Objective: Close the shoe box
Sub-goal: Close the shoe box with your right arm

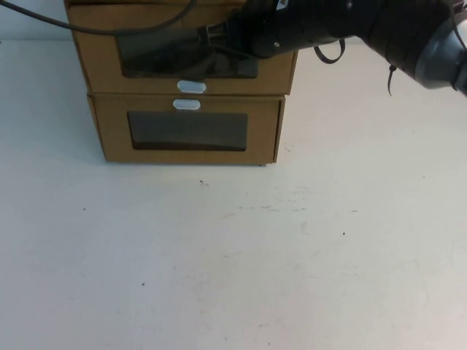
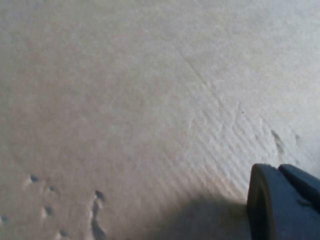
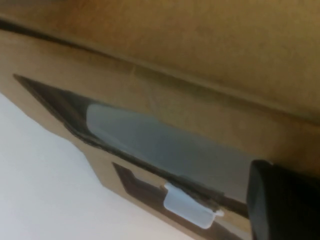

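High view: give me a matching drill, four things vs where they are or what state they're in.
Things:
1. shoe box
2. lower box
3. right gripper
4. left gripper

Places/states:
A. white tab above its window
B. high above the table, seen only from its own wrist camera
C. stacked on top, white tab below its window
D. at the upper box's front window

Pairs: 1-C, 2-A, 3-D, 4-B
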You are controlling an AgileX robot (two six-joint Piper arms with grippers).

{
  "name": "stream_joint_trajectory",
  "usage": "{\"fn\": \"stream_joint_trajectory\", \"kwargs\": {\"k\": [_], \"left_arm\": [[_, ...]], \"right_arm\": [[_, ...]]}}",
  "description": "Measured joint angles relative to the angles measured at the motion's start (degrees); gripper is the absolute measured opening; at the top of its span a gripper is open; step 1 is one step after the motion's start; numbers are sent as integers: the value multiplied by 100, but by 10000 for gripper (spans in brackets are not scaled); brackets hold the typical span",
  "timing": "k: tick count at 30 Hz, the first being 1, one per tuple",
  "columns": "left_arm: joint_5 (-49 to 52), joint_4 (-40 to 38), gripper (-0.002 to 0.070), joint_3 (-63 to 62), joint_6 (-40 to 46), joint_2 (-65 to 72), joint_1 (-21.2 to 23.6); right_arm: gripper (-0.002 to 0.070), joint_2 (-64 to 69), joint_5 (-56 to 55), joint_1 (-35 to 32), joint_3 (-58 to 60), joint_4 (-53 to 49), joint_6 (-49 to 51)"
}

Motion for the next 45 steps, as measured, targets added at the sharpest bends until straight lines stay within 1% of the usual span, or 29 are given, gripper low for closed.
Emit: {"fn": "stream_joint_trajectory", "kwargs": {"k": [7,15,23,27,36,38,41,45], "left_arm": [[0,-11,-5,0,23,0,0],[49,-147,-5,0,166,0,0],[49,-125,-5,0,305,-255,93],[49,-70,-5,0,503,-568,135],[203,416,-5,0,576,-1070,144],[213,500,-5,0,576,-1093,144],[213,540,-5,0,564,-1080,144],[154,584,-5,0,498,-968,144]], "right_arm": [[-13,51,-103,0,0,49,21],[-13,76,739,-52,-371,889,-667],[-13,79,1747,-52,-1005,1031,-786],[-13,79,2003,-61,-1196,1006,-807],[-13,79,2123,-61,-1263,1040,-818],[-13,79,2011,-61,-1263,1119,-818],[-13,89,1900,-33,-1263,1537,-1019],[-13,140,1354,235,-1263,1832,-1347]]}}
